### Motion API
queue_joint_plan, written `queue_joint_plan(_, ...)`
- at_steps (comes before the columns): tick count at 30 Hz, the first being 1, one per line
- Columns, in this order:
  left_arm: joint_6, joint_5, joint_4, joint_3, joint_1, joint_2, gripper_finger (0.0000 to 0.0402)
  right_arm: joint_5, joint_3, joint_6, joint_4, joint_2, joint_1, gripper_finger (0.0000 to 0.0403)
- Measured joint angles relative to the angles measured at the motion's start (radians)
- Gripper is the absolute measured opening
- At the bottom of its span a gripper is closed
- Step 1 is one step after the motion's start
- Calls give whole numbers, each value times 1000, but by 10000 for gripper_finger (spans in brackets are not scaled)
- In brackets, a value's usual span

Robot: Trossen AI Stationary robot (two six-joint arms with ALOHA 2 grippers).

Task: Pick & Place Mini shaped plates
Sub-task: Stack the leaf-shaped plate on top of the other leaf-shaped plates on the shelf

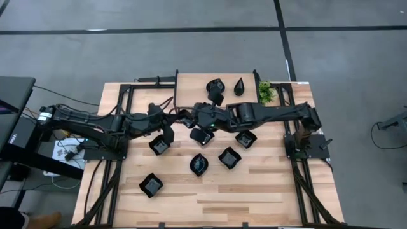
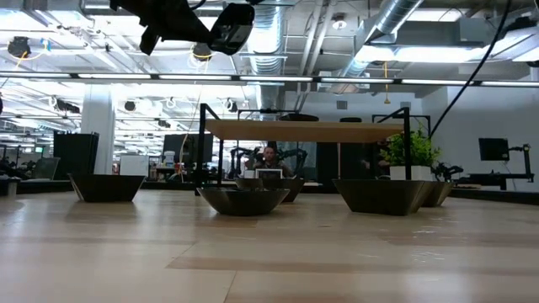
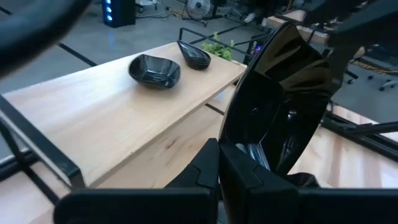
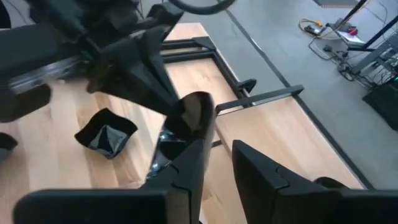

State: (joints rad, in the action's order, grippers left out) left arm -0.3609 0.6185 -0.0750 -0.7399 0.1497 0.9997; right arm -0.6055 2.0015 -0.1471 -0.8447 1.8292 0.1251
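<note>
Above the table's middle the two arms meet tip to tip. My left gripper (image 1: 181, 118) (image 3: 227, 165) is shut on the rim of a glossy black mini shaped plate (image 3: 280, 106) (image 4: 193, 112), held on edge in the air. Facing it, my right gripper (image 1: 196, 118) (image 4: 221, 146) is open, with one finger (image 4: 186, 162) right beside the plate's edge. Several more black plates lie on the table below, such as one (image 1: 159, 145) to the left, one (image 1: 199, 164) in the middle and one (image 1: 245, 138) to the right. Two plates (image 1: 215, 86) (image 1: 239, 86) rest on the raised shelf (image 1: 191, 86).
A small green plant (image 1: 266, 92) stands at the shelf's right end. Black frame rails (image 1: 127, 95) run along the table's left and right sides. Another plate (image 1: 151, 185) lies near the front left. A person sits far behind the table in the low view.
</note>
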Motion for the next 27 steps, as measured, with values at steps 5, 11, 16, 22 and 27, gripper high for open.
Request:
queue_joint_plan(5, 35, 38, -9, 0, -2, 0, 4, 7, 49, 0, -40, 29, 0, 80)
queue_joint_plan(11, 43, 40, -11, 0, -6, 0, 4, 7, 55, -34, -39, 26, -5, 80)
queue_joint_plan(16, 43, 43, -11, 0, -10, 0, 4, 57, 55, -44, -38, 26, -11, 80)
queue_joint_plan(22, 42, 44, -11, 0, -23, 0, 4, 59, 54, -49, -33, 26, -8, 80)
queue_joint_plan(27, 42, 44, -11, 0, -23, 0, 4, 72, 54, -58, -36, 26, -17, 80)
